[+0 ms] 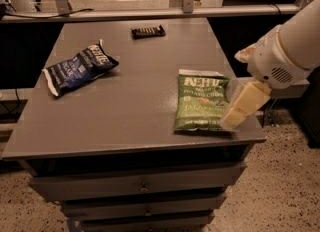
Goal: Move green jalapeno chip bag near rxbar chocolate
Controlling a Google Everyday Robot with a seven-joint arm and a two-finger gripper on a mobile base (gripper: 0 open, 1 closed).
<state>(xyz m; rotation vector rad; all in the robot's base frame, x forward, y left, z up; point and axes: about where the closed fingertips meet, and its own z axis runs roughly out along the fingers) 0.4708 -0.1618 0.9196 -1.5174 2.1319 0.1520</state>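
Pale, blocky fingers (248, 101) of the gripper (230, 119) slant down and to the left from the wrist, and they overlap from this angle, so I cannot tell whether they are spread or closed. Their tips hang over the right front part of the grey cabinet top (135, 111), the largest thing here, which spreads away to their left. The cabinet's drawer fronts (140, 186) stack below it.

Up and to the right of the fingers is the robot's white arm (292, 51), a thick rounded body that runs out of the picture.

The green jalapeno chip bag (200, 103) lies flat just left of the fingers, lettering up and pale top edge toward the far side. The tips sit at its lower right edge, and whether they touch it cannot be made out.

Well to the left of the fingers and a little farther back lies the dark blue chip bag (80, 68), turned at an angle.

The rxbar chocolate (148, 31) rests far back and to the left of the fingers, near the rear edge of the top, well apart from the green bag.
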